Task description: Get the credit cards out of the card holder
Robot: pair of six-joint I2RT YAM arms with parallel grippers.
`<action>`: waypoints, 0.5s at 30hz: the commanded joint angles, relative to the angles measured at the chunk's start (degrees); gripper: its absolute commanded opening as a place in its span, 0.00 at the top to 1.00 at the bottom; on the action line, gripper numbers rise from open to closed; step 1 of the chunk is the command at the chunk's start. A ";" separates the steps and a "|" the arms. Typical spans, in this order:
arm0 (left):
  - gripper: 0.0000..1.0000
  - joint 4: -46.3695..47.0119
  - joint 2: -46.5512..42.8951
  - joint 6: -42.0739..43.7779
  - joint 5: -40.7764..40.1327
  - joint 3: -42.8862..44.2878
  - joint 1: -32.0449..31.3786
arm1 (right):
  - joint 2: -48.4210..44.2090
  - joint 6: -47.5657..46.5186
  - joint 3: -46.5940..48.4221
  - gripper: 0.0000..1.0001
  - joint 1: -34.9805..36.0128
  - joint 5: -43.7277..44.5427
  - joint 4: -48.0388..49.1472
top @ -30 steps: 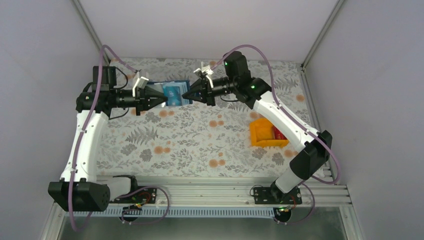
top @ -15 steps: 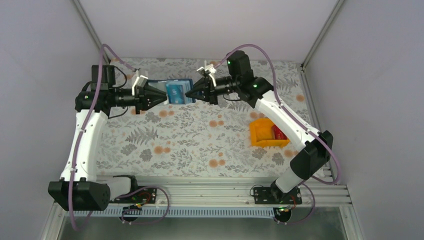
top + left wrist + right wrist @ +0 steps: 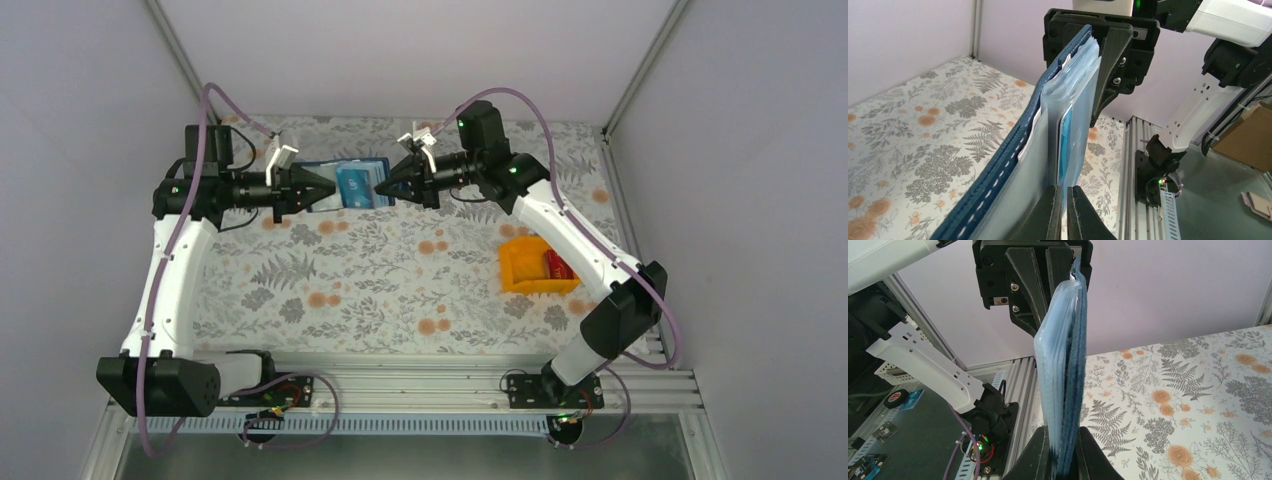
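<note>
The card holder (image 3: 372,168) hangs above the far middle of the table, stretched between both grippers, navy outside (image 3: 1013,150) to the far side and pale pockets (image 3: 1075,75) to the near side. My right gripper (image 3: 383,184) is shut on its right end, the blue layers squeezed between the fingers (image 3: 1064,456). My left gripper (image 3: 335,190) meets it from the left, its jaws (image 3: 1064,212) shut on the edge of a blue credit card (image 3: 1068,145) that stands in a pocket. That card shows teal-blue (image 3: 355,183) from above. Other cards in the holder are hidden.
An orange bin (image 3: 520,268) sits on the floral table at the right, with a red card (image 3: 558,268) inside. Grey walls close in the left, right and back. The aluminium rail (image 3: 420,378) with both arm bases runs along the near edge.
My left gripper's jaws parted slightly and shut again on the card's edge, its wrist turning. My right gripper and the holder drifted a little to the right.
</note>
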 commanded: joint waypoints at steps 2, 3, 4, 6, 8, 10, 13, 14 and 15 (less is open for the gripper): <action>0.83 2.47 0.28 -0.67 -1.15 1.84 -0.10 | -0.12 -1.17 1.00 0.96 0.33 -2.79 -0.33; 0.81 3.86 0.51 -2.10 -2.31 1.83 -0.16 | 0.02 -1.10 1.07 0.96 0.42 -3.35 -0.29; 0.81 4.82 0.94 -3.30 -3.16 1.89 -0.27 | 0.19 -1.14 1.15 0.96 0.53 -3.63 -0.17; 0.77 5.24 1.72 -3.87 -3.14 2.38 -0.98 | 0.42 -1.31 1.18 0.96 0.85 -3.90 -0.19; 0.72 4.97 2.18 -3.57 -2.03 2.76 -2.11 | 0.32 -1.33 1.18 0.96 0.95 -3.99 -0.11; 0.70 4.97 2.46 -3.44 -2.59 3.11 -3.24 | 0.26 -1.42 1.18 0.96 1.08 -4.15 -0.04; 0.70 5.14 2.78 -3.50 -2.66 3.64 -3.84 | 0.42 -1.59 1.56 0.96 1.20 -4.68 -0.14; 0.70 5.14 2.83 -3.57 -2.33 3.78 -4.08 | 0.45 -1.66 1.61 0.96 1.21 -4.91 -0.07; 0.72 5.05 2.90 -3.50 -1.90 3.95 -4.44 | 0.50 -1.65 1.68 0.96 1.21 -5.11 -0.10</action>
